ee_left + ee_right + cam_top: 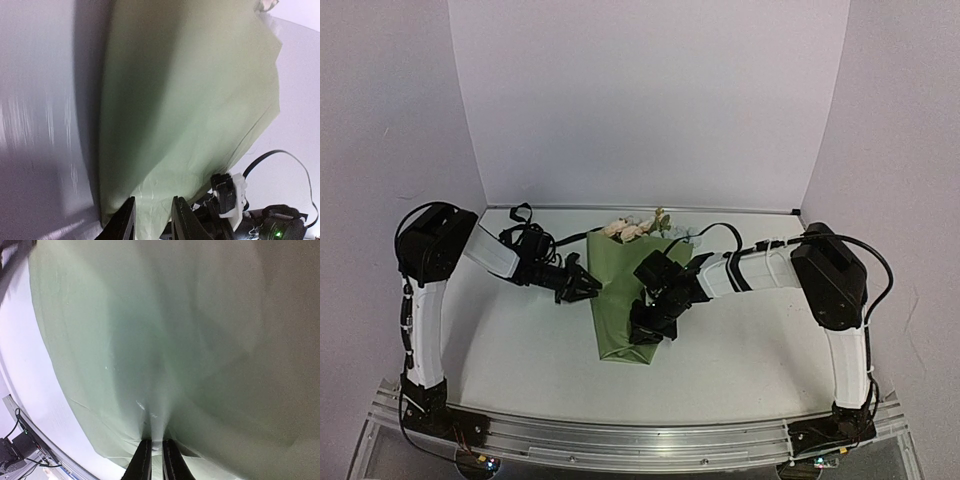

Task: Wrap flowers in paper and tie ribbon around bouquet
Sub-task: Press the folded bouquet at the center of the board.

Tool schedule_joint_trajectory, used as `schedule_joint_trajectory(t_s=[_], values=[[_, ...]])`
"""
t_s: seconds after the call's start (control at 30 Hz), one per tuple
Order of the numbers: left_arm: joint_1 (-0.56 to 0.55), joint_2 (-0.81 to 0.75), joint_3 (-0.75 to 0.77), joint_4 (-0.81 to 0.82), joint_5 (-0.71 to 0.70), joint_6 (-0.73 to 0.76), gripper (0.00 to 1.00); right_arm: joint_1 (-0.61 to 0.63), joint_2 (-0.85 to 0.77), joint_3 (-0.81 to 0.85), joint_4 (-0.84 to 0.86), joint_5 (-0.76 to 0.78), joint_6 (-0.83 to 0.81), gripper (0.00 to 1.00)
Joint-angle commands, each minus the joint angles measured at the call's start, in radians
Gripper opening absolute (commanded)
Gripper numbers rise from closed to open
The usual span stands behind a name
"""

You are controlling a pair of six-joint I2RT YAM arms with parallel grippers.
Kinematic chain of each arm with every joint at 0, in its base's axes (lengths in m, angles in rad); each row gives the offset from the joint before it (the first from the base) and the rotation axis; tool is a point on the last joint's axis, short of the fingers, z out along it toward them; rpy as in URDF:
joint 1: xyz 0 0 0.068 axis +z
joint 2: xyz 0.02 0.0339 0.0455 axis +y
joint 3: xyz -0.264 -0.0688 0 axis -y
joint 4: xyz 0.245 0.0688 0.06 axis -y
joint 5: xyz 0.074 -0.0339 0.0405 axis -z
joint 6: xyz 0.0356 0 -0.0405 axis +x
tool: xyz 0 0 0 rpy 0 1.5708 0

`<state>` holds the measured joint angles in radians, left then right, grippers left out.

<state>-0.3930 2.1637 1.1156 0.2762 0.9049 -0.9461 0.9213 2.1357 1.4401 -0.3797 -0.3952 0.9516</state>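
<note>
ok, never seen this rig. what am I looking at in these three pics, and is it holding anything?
Two robot arms are bolted at the near edge of a white table, each ending in a two-finger gripper. The wide picture comes from a fixed camera above and behind them. The other two come from a camera on each wrist, looking along its own fingers. On the table lies a cone of olive-green paper with pale flowers poking out the far end. The right gripper is shut on the paper: creases fan out from the pinch. The left gripper sits at the paper's left edge, jaws a little apart, so probably no firm hold. The black loops by the left arm may be cable or ribbon; I cannot tell.
</note>
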Motion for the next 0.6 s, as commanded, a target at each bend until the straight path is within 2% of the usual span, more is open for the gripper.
schedule_joint_trajectory(t_s=[0.0,0.33,0.57], values=[[0.036,0.103,0.12,0.006,-0.077,-0.042,0.28,-0.003,0.012,-0.025,-0.035,0.027,-0.01,0.11],[0.126,0.22,0.336,-0.051,-0.116,-0.055,0.28,-0.006,0.004,-0.034,-0.034,0.027,-0.02,0.11],[0.175,0.356,0.646,-0.149,-0.069,-0.02,0.3,-0.008,-0.001,-0.052,-0.031,0.028,-0.022,0.11]])
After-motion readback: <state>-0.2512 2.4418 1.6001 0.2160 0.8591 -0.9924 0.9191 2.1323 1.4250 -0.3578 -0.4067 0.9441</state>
